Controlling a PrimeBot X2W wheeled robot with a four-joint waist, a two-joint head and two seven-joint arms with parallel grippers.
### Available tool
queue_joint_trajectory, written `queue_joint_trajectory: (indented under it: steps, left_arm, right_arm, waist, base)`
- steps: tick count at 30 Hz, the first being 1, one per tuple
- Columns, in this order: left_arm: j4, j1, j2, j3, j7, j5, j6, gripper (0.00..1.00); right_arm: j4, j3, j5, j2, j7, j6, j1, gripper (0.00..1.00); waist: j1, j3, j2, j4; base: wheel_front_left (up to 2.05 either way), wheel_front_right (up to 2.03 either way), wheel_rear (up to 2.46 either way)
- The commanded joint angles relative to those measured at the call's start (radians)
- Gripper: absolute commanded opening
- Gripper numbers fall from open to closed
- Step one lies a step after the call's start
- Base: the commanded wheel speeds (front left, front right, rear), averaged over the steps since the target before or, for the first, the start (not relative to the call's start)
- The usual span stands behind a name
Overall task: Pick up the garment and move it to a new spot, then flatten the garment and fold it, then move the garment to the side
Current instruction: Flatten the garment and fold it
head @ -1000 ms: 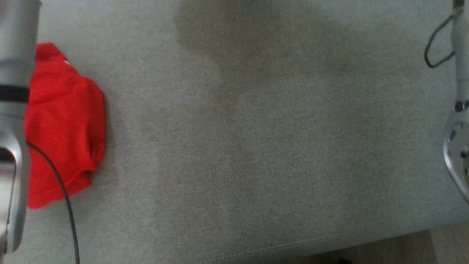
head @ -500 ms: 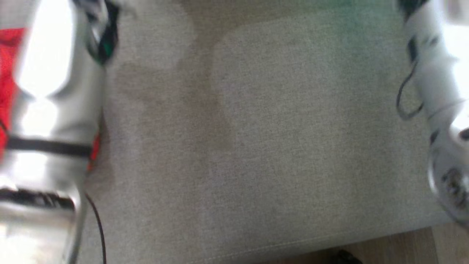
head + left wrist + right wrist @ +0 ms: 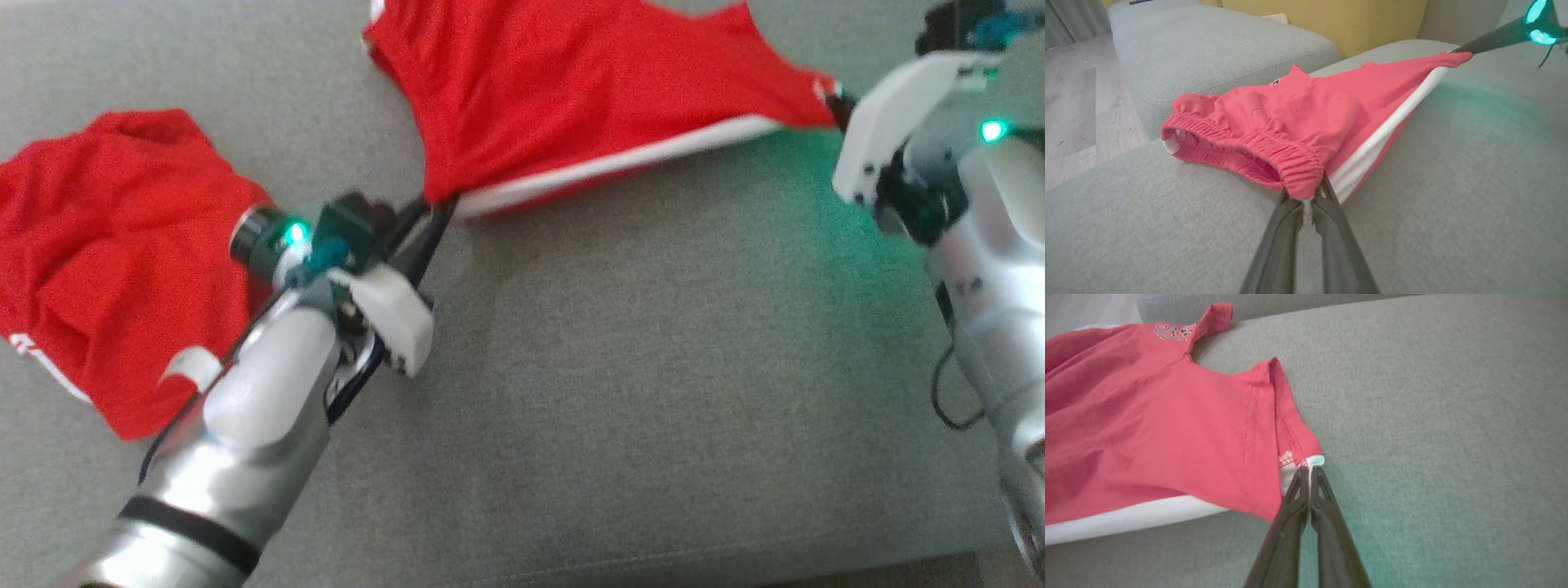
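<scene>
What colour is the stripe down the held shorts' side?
White stripe on the red fabric shorts; clearest in left wrist view.

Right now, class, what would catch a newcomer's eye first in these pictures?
A red garment with a white stripe is stretched across the grey sofa cushion, pinched at its ends by the left gripper and the right gripper. A second red garment lies crumpled at the head view's left.

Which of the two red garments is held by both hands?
The striped garment, stretched between left hand and right hand; the other garment lies crumpled at left, ungripped.
</scene>
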Motion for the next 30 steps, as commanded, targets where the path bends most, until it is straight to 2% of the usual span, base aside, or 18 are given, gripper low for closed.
queue_joint_trajectory:
  steps: [1,8,16,23,30]
  left_arm:
    - [-0.031,-0.029,0.036,0.027,-0.005,-0.011,0.002,0.0]
    - [-0.072,0.057,0.059,-0.009,-0.005,-0.028,0.001,0.0]
    - [-0.128,0.171,0.048,0.011,-0.005,-0.006,0.004,0.0]
    - [-0.185,0.307,0.032,0.017,-0.005,0.003,0.009,0.0]
    - [-0.24,0.355,0.027,0.028,-0.005,0.014,0.022,0.0]
  right_arm:
    - [-0.04,0.016,0.011,-0.007,0.007,0.007,0.003,0.0]
    - [-0.175,0.075,0.111,-0.105,0.113,0.007,0.129,0.0]
    - [-0.34,0.093,0.195,-0.203,0.222,0.007,0.272,0.0]
    - [-0.494,0.044,0.231,-0.255,0.308,0.007,0.425,0.0]
    - [-0.682,-0.077,0.201,-0.263,0.393,0.007,0.532,0.0]
  waist:
    - [0.0,-0.024,0.0,0.008]
    - [0.0,-0.098,0.0,0.008]
    - [0.0,-0.209,0.0,0.008]
    - [0.0,-0.293,0.0,-0.002]
    - [0.0,-0.278,0.0,-0.002]
  base:
    - [0.0,0.0,0.0]
    - [0.0,0.0,0.0]
    - [0.0,0.0,0.0]
    - [0.0,0.0,0.0]
    - [0.0,0.0,0.0]
